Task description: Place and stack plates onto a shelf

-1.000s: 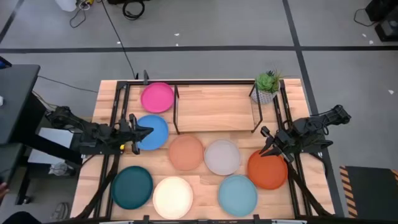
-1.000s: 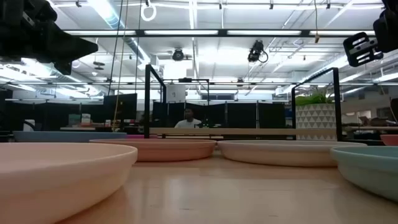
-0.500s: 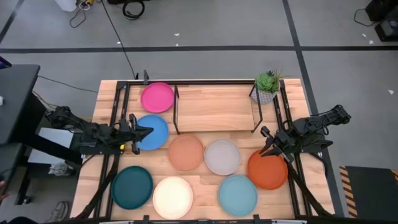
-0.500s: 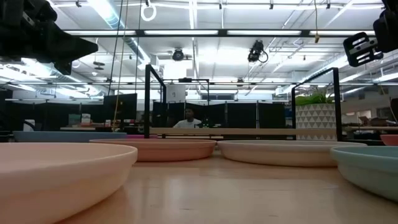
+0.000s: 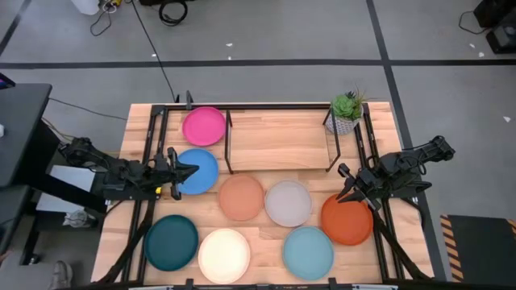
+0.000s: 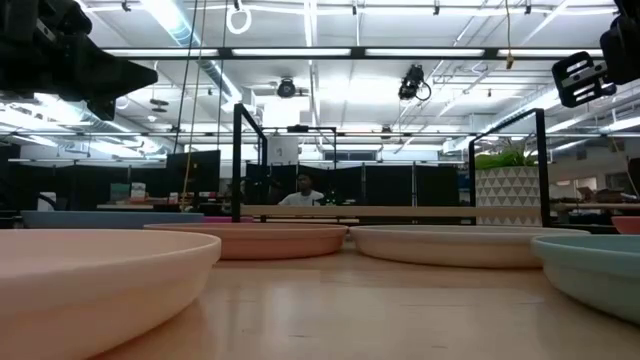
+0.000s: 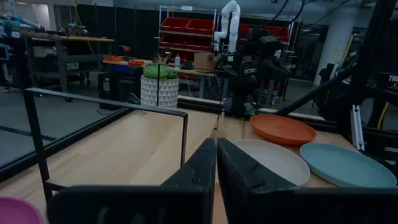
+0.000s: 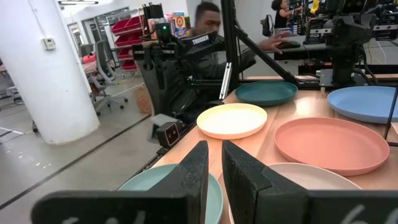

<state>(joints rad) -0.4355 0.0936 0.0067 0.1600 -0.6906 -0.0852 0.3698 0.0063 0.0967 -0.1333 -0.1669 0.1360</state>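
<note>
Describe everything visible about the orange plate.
The orange plate is round and shallow, with a low raised rim and a matte, plastic-looking finish. It lies flat and empty on the wooden table at its right edge, just right of the grey plate and above the light blue one. The right hand hovers over its upper left rim; contact cannot be judged.

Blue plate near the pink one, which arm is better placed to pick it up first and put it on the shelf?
Left, probably. The left gripper hangs at the blue plate's edge, fingers shut, while the right gripper sits across the table by the orange plate. The shelf lies between them.
</note>
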